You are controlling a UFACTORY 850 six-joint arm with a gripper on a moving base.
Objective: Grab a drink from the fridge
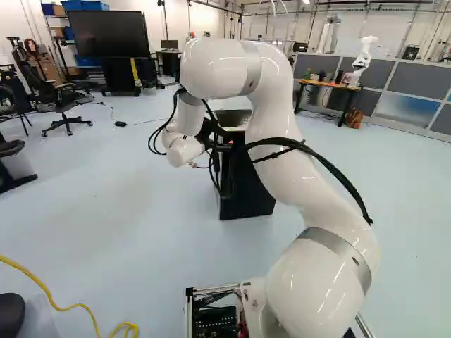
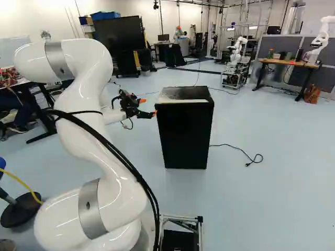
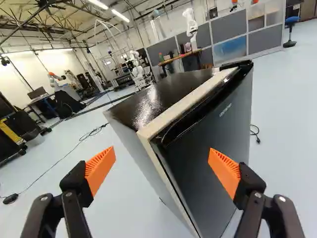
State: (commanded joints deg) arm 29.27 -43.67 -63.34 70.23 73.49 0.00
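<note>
- The gripper (image 3: 162, 150) is spread wide, with nothing held. One orange pad (image 3: 101, 168) is out by the fridge's side, the other (image 3: 224, 171) in front of the door (image 3: 195, 144).
- The near corner of the fridge (image 2: 184, 136) is ahead, between the pads but not pinched.
- The door looks shut. It is flat and likely slick, so pads would slip on its face. I'd hook one tip at the door's side edge (image 3: 171, 174), or try the dark top lip (image 3: 205, 109).
- The door should feel stiff and stick at first, then swing easily. Pull slowly, or the whole fridge might slide.
- I can't see the drink; I guess it's inside. A full one may be heavy, cold and slippery: hold its middle, don't squash.
</note>
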